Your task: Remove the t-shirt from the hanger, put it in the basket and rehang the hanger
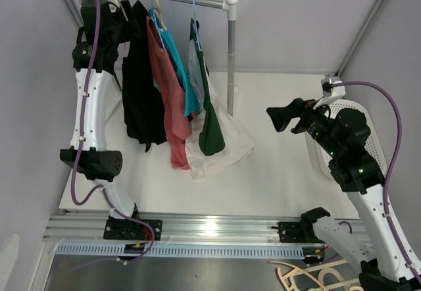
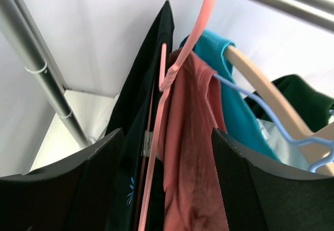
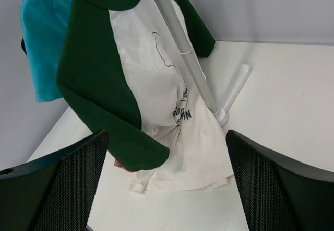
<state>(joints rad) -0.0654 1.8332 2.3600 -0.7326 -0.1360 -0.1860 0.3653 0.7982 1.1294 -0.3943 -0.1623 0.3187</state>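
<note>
The left gripper (image 2: 167, 135) is up under the rail (image 1: 191, 1) at the rack's left end. Its fingers stand apart and pinch nothing yet. Between them hang the black shirt (image 2: 143, 100), the pink hanger (image 2: 177, 66) and the edge of the red shirt (image 2: 195, 137). The red shirt looks like the one to take, though I cannot tell which of the 2 sits on the pink hanger.

The main risk is a grip that catches both shirts, or the hanger wire with the cloth. A pull would then drag the hanger along the rail or lift its hook off, instead of slipping the collar free. A pinch on 1 loose fold could also slide out.

The 4 garments hang packed together. The teal shirt (image 2: 235, 111) on the wooden hanger (image 2: 263, 87) presses against the red one, and the green-and-white shirt (image 1: 214, 126) trails onto the table (image 1: 283, 172) beside the rack post (image 1: 231, 54). The right gripper (image 1: 280, 116) hangs well apart from the rack, spread wide and empty, facing that shirt.
</note>
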